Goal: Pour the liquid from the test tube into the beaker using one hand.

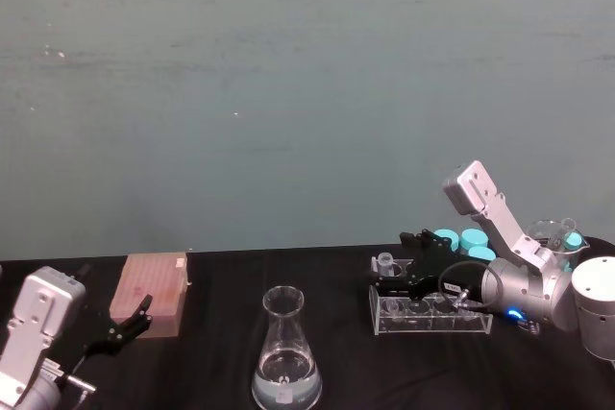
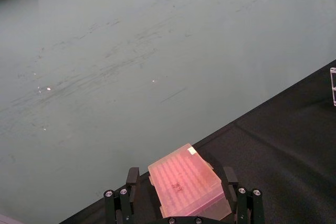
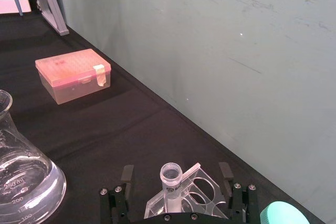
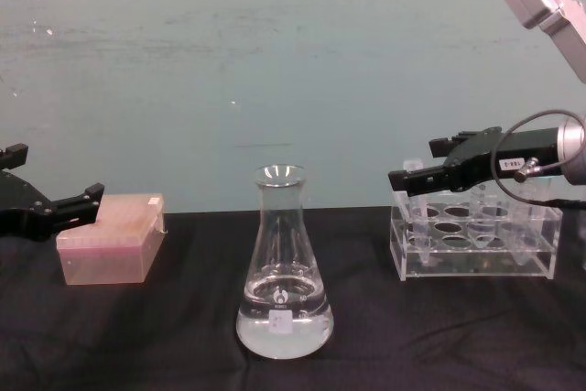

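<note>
We find the right hand open astride the tube, apparently still racked, ready to grip; left hand open, idle.

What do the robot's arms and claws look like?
Both arms are silvery grey metal with boxy light-grey blocks near the wrists. The right gripper and the left gripper are black, with thin flat fingers and small round screws. A black cable loops beside the right one, and a tiny blue light glows on that arm.
</note>
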`<state>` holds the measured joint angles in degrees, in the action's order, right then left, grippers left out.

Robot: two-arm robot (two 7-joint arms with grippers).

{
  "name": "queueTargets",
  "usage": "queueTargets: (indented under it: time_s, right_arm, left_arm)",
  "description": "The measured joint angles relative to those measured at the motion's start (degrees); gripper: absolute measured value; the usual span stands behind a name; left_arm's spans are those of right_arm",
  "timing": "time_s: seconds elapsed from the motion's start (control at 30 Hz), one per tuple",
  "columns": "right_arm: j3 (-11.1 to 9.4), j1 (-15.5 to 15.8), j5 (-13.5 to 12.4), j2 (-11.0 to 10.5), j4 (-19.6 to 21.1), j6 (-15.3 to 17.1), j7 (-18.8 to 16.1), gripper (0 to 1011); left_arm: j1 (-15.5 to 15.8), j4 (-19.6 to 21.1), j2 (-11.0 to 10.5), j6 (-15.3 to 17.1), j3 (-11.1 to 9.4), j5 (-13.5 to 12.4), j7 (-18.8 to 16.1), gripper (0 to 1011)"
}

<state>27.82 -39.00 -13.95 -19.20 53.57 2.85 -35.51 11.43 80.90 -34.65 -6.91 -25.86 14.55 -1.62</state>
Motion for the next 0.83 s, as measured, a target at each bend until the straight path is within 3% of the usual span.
queueTargets:
  time_s: [0.83]
  right_arm:
    - [0.0,0.0,0.0,0.0,0.0,0.0,0.0,1003]
  left_arm:
    - [0.0,0.0,0.0,0.0,0.0,0.0,0.0,1000]
